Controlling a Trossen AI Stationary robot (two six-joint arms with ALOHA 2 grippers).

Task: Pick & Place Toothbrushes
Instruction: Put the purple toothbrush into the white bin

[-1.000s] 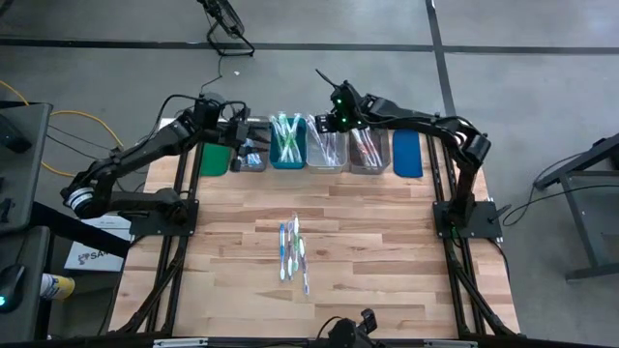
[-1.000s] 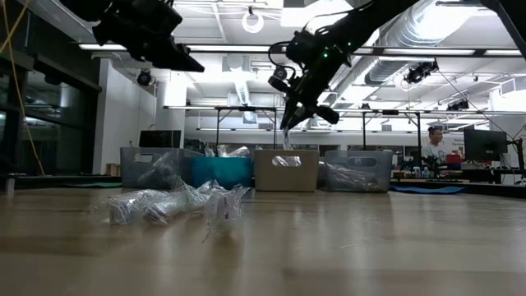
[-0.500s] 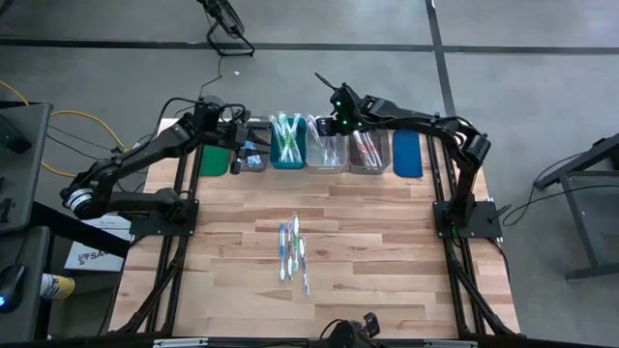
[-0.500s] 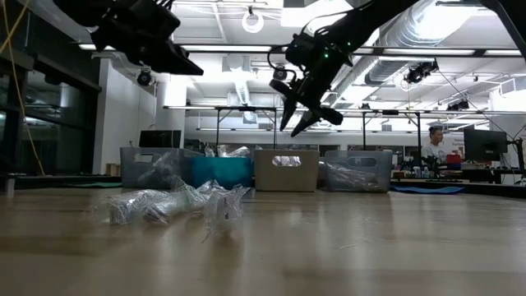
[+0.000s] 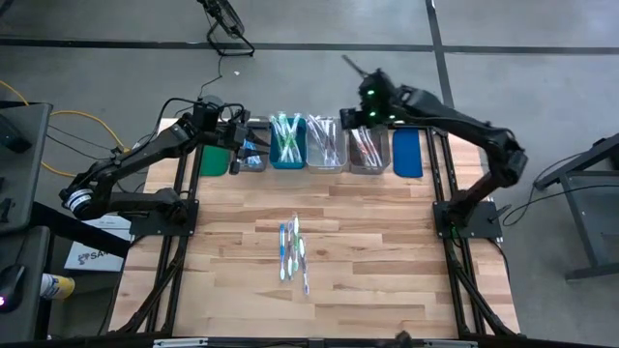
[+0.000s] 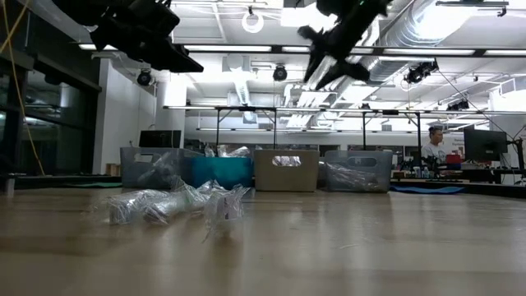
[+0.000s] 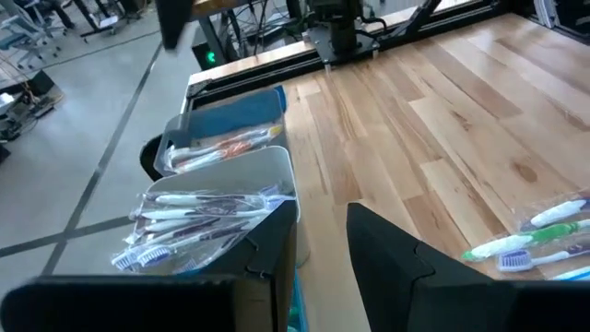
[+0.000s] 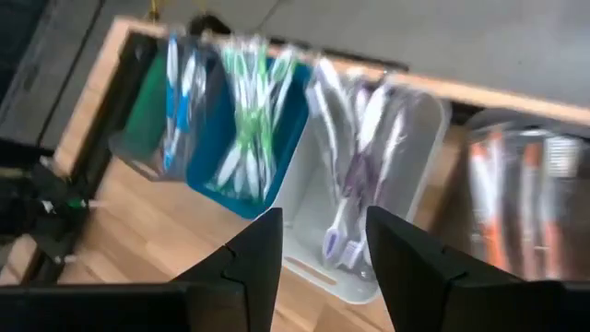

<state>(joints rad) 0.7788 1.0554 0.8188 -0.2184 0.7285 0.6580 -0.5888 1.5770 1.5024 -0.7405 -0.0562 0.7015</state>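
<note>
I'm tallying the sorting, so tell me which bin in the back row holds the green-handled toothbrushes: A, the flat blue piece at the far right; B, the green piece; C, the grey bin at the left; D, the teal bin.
D: in the high view the green-handled toothbrushes lie in the teal bin, and the right wrist view shows the same.

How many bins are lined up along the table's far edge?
4: grey, teal, clear, another grey, left to right. The left arm partly covers the first one.
</note>
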